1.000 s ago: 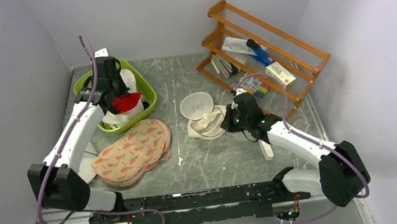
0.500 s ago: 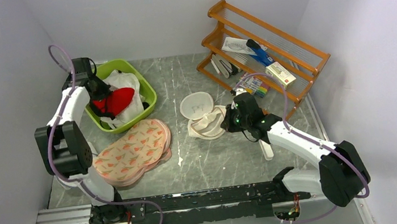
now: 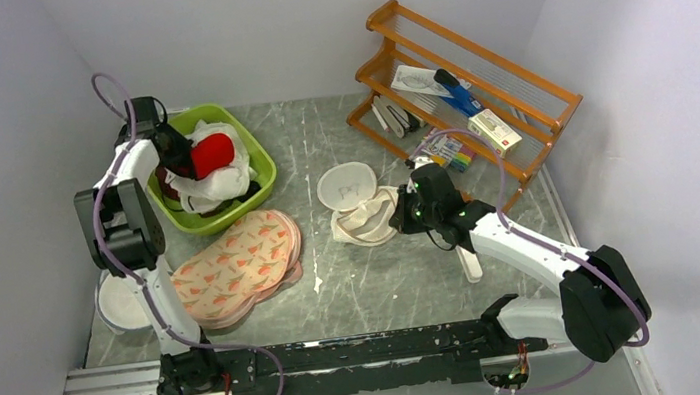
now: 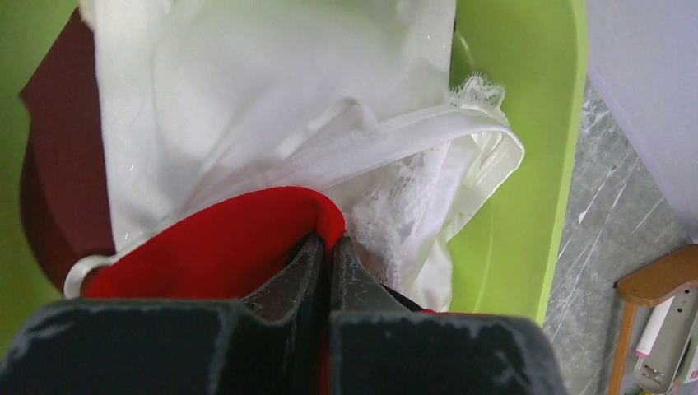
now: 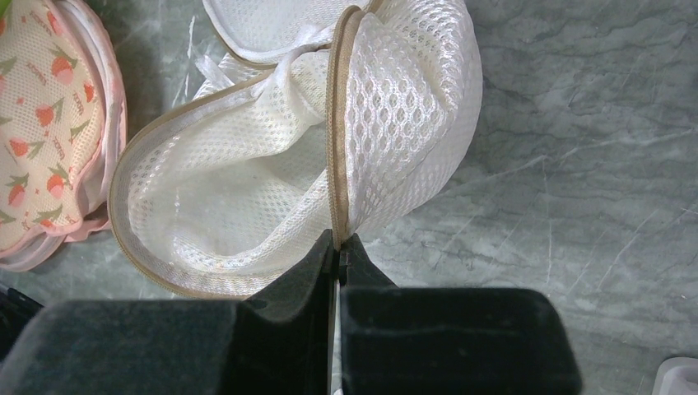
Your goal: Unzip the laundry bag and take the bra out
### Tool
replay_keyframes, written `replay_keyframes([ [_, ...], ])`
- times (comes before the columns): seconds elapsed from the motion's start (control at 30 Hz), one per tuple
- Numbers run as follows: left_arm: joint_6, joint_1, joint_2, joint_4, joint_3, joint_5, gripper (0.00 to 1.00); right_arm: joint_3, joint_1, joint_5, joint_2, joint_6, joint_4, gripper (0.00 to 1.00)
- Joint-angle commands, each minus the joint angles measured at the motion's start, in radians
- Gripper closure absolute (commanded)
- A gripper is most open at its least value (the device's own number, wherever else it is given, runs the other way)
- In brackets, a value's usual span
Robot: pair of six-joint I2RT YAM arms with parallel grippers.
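So the left gripper [image 4: 329,251] was clamped on the bra [image 4: 222,243], holding it in the green basket [image 4: 527,123], probably to drop it there. Right gripper [image 5: 337,247] pinched the opened laundry bag [image 5: 239,189] rim, pinning it on the table [image 5: 576,123].

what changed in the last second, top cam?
Left gripper, shut on the bra, lowered it into the green basin. Right gripper stayed shut on the laundry bag rim; printed pads unmoved.

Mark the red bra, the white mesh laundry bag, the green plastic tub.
red bra [image 4: 222,239]: left wrist, cup
white mesh laundry bag [image 5: 403,107]: right wrist, wall
green plastic tub [image 3: 261,155]: top external, rim
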Motion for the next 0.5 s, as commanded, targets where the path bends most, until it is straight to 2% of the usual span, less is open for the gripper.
replay_keyframes([
  [0.0, 0.059, 0.019, 0.074, 0.055, 0.09, 0.019, 0.87, 0.02, -0.004, 0.009, 0.004, -0.015, 0.012, 1.0],
  [0.17, 0.064, 0.03, 0.034, 0.102, 0.038, 0.058, 0.65, 0.015, -0.005, 0.002, -0.001, -0.009, 0.015, 1.0],
  [0.33, 0.069, 0.032, -0.116, 0.137, -0.041, 0.077, 0.36, 0.014, -0.004, 0.0, -0.001, -0.01, 0.018, 1.0],
  [0.47, 0.082, 0.032, -0.214, 0.132, -0.071, 0.089, 0.26, 0.016, -0.005, 0.007, -0.005, -0.014, 0.014, 1.0],
])
